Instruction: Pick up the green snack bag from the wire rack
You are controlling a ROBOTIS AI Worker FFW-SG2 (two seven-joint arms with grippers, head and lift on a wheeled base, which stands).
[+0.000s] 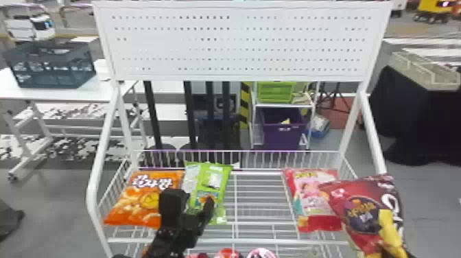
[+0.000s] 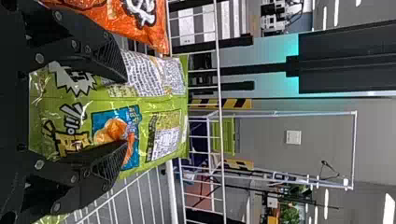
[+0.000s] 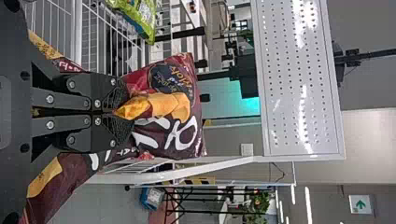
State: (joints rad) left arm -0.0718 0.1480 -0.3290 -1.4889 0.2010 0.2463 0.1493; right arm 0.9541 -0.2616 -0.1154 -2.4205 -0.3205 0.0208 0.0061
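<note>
Green snack bag point(image 1: 214, 182) lies on the wire rack point(image 1: 223, 241), left of centre, its far end by the rear wall point(image 1: 288, 151), right beside the orange snack bag point(image 1: 137, 202). Left gripper point(image 2: 123, 112) is released, fingers apart, one over each side of the green bag; not clamped on it. Placement makes sense: straddling the width should let the fingers bunch the soft middle when they close, rather than nip one slippery edge. Finger on the orange bag's side has little room, so it could catch that bag too; looks like the main risk. Right gripper point(image 3: 122, 115) is clenched, grasping a fold of the dark red snack bag point(image 1: 363, 206) at the rack's right end, by the pink snack bag point(image 1: 312, 192). Likely a narrow fold because the puffed body is too fat to pinch whole; that side is well apart from the green bag, so it shouldn't get in the way. Can't tell if the rack takes any of the dark bag's weight. Green bag's long axis runs near to far, away from the robot, roughly square to the rack's front rail; one end points at the rear wall, other at the robot, printed food picture facing up. Step in hand, my guess: lining up to close.
</note>
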